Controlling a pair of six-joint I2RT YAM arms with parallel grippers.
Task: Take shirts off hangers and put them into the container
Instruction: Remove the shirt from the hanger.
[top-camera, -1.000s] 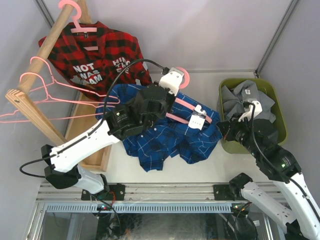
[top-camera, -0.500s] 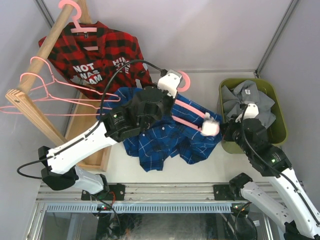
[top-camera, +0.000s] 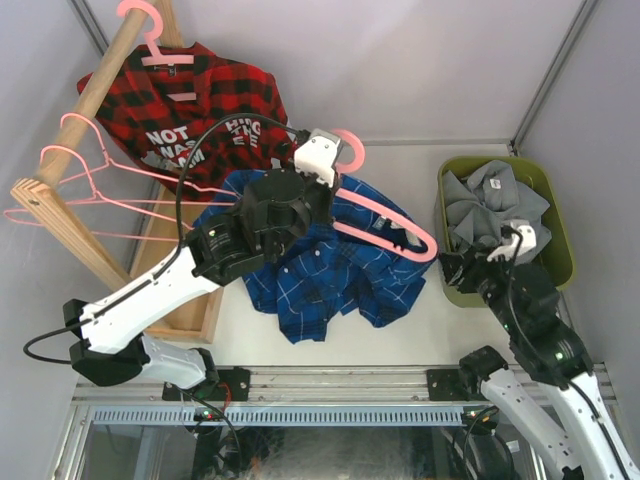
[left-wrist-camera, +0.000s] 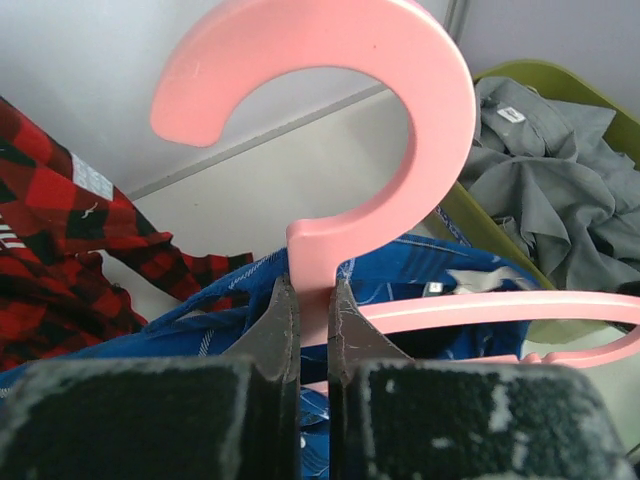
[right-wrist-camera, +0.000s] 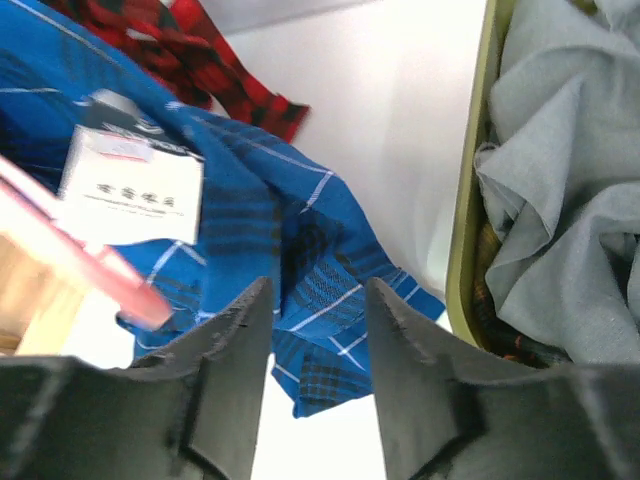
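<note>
The left hand (left-wrist-camera: 312, 300) pinches the neck of a pink hanger (left-wrist-camera: 330, 120) above the blue plaid shirt (top-camera: 330, 275) on the table (top-camera: 400, 165). The right hand (right-wrist-camera: 318, 300), fingers apart and empty, hovers beside the olive container (top-camera: 460, 295), which holds the crumpled grey shirt (top-camera: 490, 200).

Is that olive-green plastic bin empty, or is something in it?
Not empty: a crumpled plain grey shirt lies inside the olive-green rectangular plastic bin.
</note>
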